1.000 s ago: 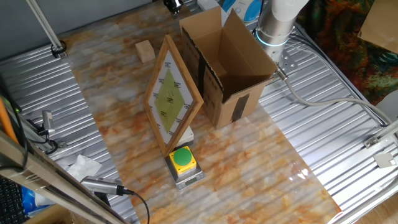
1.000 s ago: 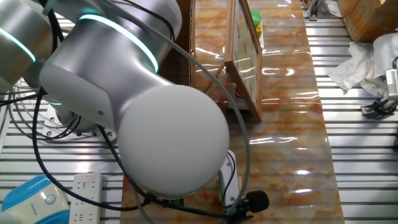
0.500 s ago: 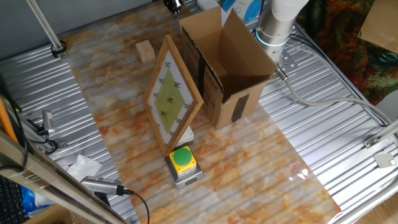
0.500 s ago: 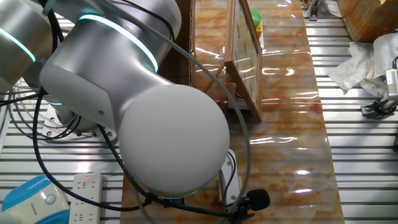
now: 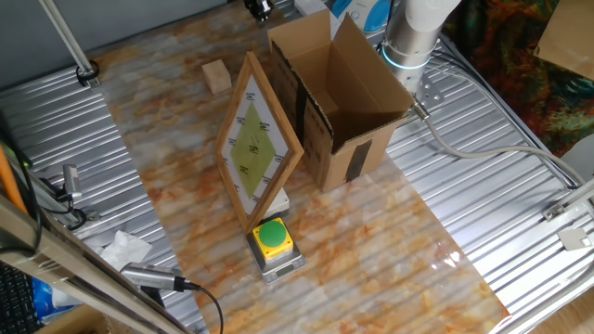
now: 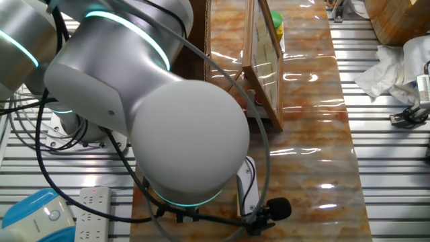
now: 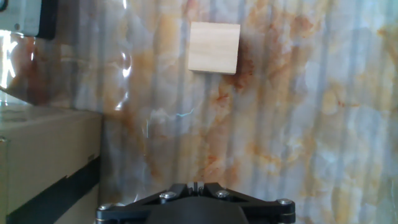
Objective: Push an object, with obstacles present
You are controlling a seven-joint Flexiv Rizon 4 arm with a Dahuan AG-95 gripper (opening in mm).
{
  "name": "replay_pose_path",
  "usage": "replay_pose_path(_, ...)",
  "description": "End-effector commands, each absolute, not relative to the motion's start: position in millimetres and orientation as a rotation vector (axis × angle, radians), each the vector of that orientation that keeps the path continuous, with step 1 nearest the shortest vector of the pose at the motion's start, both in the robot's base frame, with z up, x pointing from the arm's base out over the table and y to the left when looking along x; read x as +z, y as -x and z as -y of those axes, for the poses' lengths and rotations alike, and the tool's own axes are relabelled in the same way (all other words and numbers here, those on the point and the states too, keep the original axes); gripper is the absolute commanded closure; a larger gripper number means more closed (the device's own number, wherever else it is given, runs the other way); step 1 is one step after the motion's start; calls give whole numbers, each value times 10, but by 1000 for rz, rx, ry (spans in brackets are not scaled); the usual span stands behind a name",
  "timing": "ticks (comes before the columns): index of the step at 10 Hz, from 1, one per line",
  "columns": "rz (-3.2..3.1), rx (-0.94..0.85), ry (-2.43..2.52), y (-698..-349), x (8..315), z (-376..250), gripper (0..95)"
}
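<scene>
The table [image 5: 390, 250] was a shiny marbled orange-and-white sheet laid over ribbed metal panels, with cables and bits of clutter round the edges. In one fixed view the small wooden cube [image 5: 216, 76] sat by itself at the far left of the marbled area, flat on the surface and touching nothing. Well apart from it to the right stood the big cardboard box [image 5: 339, 97], open at the top with black tape down its sides. The wooden-framed board [image 5: 257, 141] with the yellow-green diamond stood on its bottom edge just beside the box's left side; couldn't tell if they actually touched. Right at the near foot of the board was the yellow push-button [image 5: 273, 245] on its grey base.

The hand view looked straight down at the cube [image 7: 214, 48], which showed near the top of the frame, clear of everything, with a slice of the box [image 7: 46, 165] and its tape at the lower left. The gripper [image 7: 194, 185] only showed as a dark housing along the bottom edge, and the two finger bases looked pressed together at the middle, so the claw seemed closed on nothing.

The other fixed view was mostly the grey arm [image 6: 161, 128] blocking things, with the board [image 6: 263, 64] edge-on behind it.
</scene>
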State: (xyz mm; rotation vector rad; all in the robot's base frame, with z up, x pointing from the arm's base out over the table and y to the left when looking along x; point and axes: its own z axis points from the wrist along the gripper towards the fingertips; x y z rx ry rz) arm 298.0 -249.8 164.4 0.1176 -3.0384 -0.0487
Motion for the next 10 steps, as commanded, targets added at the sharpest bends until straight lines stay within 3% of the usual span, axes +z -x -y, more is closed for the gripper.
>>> replay_pose_path(1, 3038, -35, -101, -2982, 1637, 2504, 950)
replay_pose_path(10, 3038, 15, -60, -2983, 1631, 2509, 950)
